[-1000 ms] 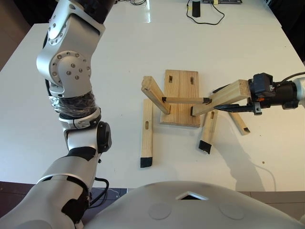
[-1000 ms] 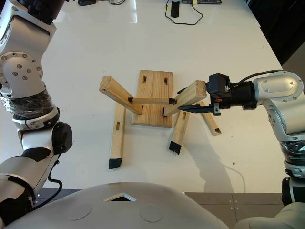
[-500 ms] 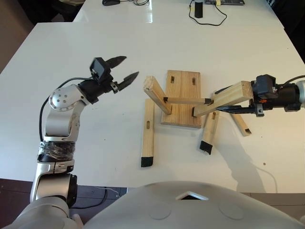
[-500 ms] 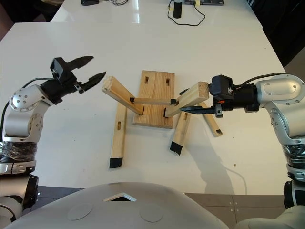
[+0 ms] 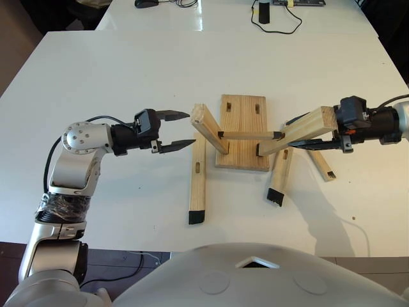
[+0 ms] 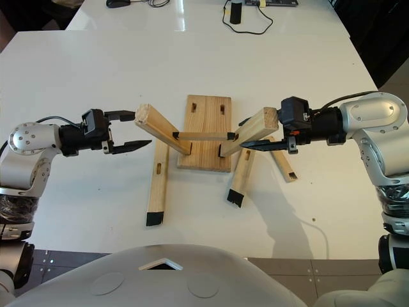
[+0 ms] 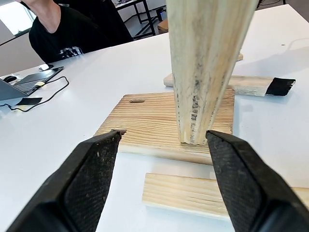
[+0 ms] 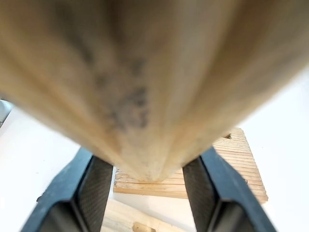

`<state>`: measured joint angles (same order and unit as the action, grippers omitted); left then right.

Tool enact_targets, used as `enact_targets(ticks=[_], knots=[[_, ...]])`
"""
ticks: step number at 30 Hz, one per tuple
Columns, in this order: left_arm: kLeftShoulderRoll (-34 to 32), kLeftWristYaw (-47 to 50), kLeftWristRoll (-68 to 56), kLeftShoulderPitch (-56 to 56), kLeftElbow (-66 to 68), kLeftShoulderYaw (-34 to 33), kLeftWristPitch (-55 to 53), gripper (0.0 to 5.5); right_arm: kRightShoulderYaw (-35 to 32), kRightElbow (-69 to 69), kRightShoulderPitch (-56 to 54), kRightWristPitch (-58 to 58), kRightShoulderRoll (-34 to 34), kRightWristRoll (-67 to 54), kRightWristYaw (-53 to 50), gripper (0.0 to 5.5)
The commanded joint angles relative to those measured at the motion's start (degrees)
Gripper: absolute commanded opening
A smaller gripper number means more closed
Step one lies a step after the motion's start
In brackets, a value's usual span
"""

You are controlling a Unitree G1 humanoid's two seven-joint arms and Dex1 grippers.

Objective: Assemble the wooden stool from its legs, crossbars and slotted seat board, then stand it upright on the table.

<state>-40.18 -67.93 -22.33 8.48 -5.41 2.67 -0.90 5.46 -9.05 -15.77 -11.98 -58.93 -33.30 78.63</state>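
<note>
A slotted seat board [image 5: 243,150] lies flat mid-table. Above it tilts a part-built frame: a left leg [image 5: 208,126] and a right leg [image 5: 305,128] joined by a crossbar [image 5: 248,135]. My right gripper [image 5: 295,133] is shut on the right leg and holds the frame up from the right. My left gripper [image 5: 180,130] is open, its fingertips just left of the left leg's upper end [image 7: 207,63], one on either side. Loose legs lie on the table at the left [image 5: 198,182] and the middle right [image 5: 279,176], and a loose crossbar at the far right [image 5: 321,165].
A black adapter with its cable [image 5: 265,13] and a mouse [image 5: 147,3] lie near the table's far edge. A laptop [image 7: 24,84] sits on the table's far side. Bare white table [image 5: 115,77] spreads to the left and along the front.
My left arm has swung down from its raised pose and carried its open gripper rightward to the left leg's upper end. The right gripper and the frame have stayed put.
</note>
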Motion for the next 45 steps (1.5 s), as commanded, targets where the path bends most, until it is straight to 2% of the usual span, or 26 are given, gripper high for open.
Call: enact_targets(ticks=[1, 8, 17, 29, 38, 45], knots=[[0.2, -0.7, -0.6, -2.3, -4.3, 2.0, -1.8, 3.26, 5.3, 1.9, 0.8, -3.6, -1.0, 4.7, 4.5, 2.01], [1.5, 0.3, -0.1, -2.3, -7.1, 4.5, -3.1, 3.26, 9.8, 5.3, -7.2, -5.7, 1.7, 5.7, 7.9, 2.01], [3.5, 0.9, 1.5, -0.1, -6.0, 6.9, -3.5, 3.26, 15.0, 7.2, -9.7, -6.0, 3.9, 8.4, 11.2, 2.01], [4.8, 0.1, 1.7, -0.6, -7.5, 9.5, -4.2, 3.26, 19.6, 6.2, -6.5, -5.8, 6.2, 10.4, 10.9, 2.01], [0.4, -3.4, -0.4, 0.9, -3.1, 4.7, -5.2, 3.26, 18.0, 2.0, 8.0, -3.5, 2.6, 8.7, 5.2, 2.01], [-3.6, -9.5, -6.2, 4.8, 1.6, 0.0, -11.3, 3.26, 15.9, 1.6, 5.1, -5.6, 1.8, 5.1, 4.4, 2.01]])
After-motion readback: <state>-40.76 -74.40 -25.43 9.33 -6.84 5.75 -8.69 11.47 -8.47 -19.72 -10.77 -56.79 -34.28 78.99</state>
